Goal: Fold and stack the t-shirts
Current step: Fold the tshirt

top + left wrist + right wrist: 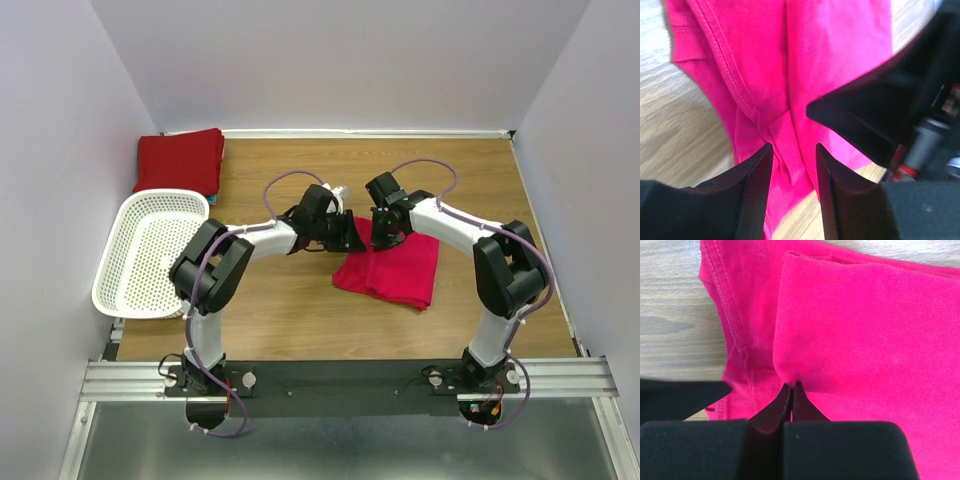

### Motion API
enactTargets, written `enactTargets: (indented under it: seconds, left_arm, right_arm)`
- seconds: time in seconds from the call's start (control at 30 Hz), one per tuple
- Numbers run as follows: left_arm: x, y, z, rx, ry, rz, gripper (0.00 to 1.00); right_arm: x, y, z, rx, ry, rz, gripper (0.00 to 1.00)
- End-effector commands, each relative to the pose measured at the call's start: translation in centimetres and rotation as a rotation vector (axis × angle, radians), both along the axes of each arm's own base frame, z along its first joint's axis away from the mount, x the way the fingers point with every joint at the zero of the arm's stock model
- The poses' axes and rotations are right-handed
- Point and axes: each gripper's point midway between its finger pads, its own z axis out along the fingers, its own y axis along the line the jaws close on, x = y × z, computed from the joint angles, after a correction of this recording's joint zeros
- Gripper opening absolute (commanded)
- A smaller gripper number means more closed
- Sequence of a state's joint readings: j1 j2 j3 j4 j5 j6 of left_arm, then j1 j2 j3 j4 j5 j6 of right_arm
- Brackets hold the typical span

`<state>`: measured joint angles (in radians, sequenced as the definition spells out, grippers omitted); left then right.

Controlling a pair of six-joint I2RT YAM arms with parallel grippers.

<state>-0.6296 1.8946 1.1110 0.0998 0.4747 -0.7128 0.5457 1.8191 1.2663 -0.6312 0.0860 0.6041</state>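
1. We see a wooden bench (pixel 290 310) closed in by pale lavender walls (pixel 350 60) on 3 sides.
2. The left end effector (pixel 792 150) hovers with its fingers slightly apart over the edge of the crimson-pink t-shirt (pixel 400 270), which lies mid-bench. The right end effector (pixel 791 387) is pinched tight on a fold of that shirt.
3. We count 3 shirts: 1 crimson-pink, 1 darker red t-shirt (pixel 180 160) folded in the far-left corner, and 1 teal edge (pixel 211 198) showing beneath it. 1 white basket (pixel 120 225) sits near that pile.

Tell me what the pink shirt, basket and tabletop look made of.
Pink shirt: soft matte knit, probably cotton jersey; fine ribbed texture and stitched hems show.
Basket: white plastic by the look; perforated walls holding their shape.
Tabletop: wood grain, possibly laminate; streaked brown pattern, smooth, low gloss.
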Motion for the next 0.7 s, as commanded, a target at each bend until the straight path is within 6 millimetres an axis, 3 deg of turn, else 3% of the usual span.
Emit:
enactTargets:
  seconds: [0.0,0.37,0.43,0.67]
  left_arm:
    - [-0.4,-1.9,-0.2,-0.053,0.018,-0.058,0.45]
    - [-1.2,-2.1,-4.5,-0.043,0.130,-0.017,0.14]
    - [-1.4,-1.8,-5.4,-0.032,0.157,0.001,0.10]
    - [-2.4,-1.3,-6.7,-0.057,0.219,0.049,0.08]
  right_arm:
    - [0.2,0.1,1.5,-0.004,-0.037,0.013,0.01]
    - [-0.1,-0.5,0.8,-0.039,-0.008,-0.007,0.02]
    - [-0.2,-0.5,0.7,-0.059,-0.005,-0.010,0.06]
    - [0.2,0.4,0.9,-0.090,-0.001,-0.009,0.38]
